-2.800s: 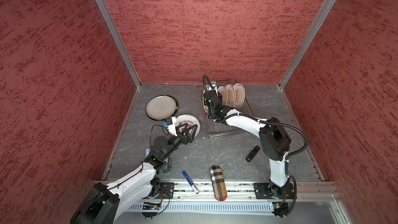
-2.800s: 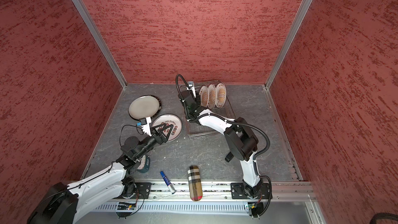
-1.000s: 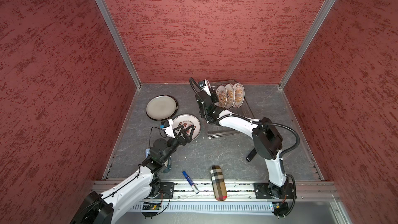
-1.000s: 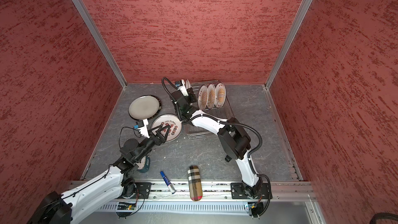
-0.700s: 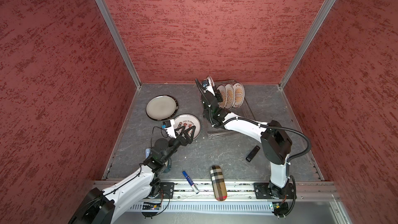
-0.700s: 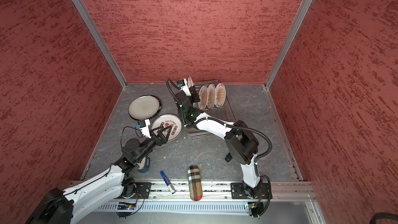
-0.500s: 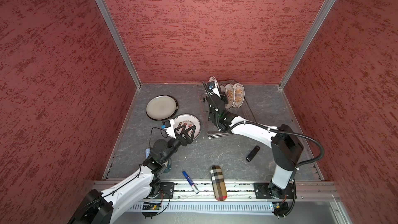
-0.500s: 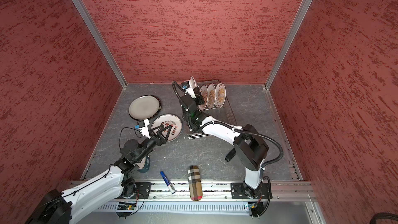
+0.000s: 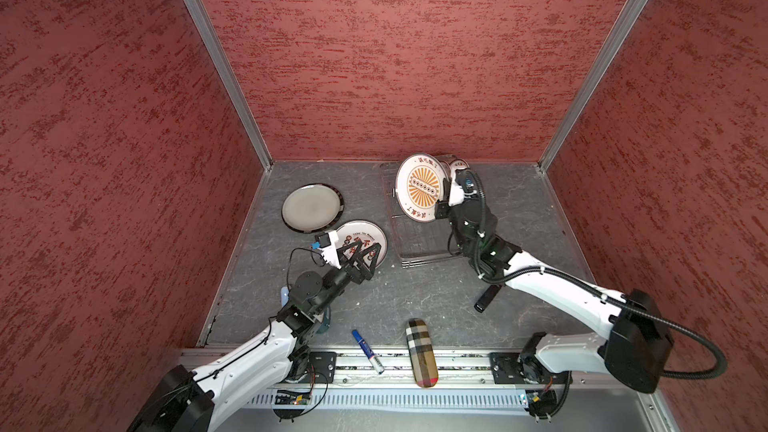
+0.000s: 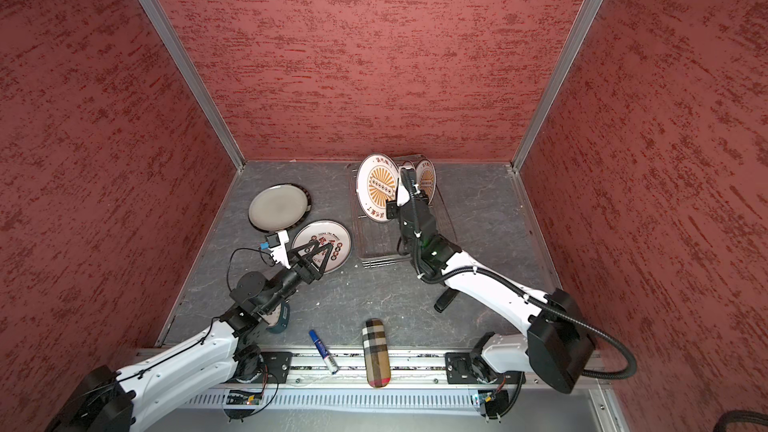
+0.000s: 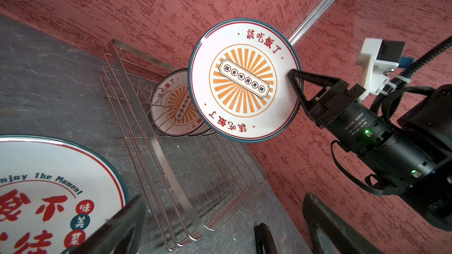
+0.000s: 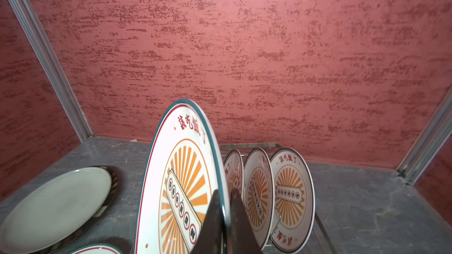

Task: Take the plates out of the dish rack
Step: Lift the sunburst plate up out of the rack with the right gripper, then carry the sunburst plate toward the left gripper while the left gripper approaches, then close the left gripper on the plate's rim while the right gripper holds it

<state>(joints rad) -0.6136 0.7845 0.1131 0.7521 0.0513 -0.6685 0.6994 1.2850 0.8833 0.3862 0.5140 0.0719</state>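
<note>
Status: two plates out, one in transit, three to go.

Done: grey plate (image 9: 311, 207) and red-character plate (image 9: 360, 230) lie flat on the desk (image 9: 415, 297), just left of the dish rack (image 9: 419, 243), rims near each other.

In progress: right hand (image 11: 296, 79) is clamped tight on the rim of a sunburst plate (image 9: 422, 189). The plate is held on edge in the air above the rack's left end and looks clear of the prongs. It is not set down yet.

Left: three more sunburst plates (image 12: 256, 191) stand upright in the prongs at the far end of the rack.

Left hand (image 10: 321, 249) is spread wide and holds nothing, hovering over the red-character plate.

By my count, roughly a third done.
</note>
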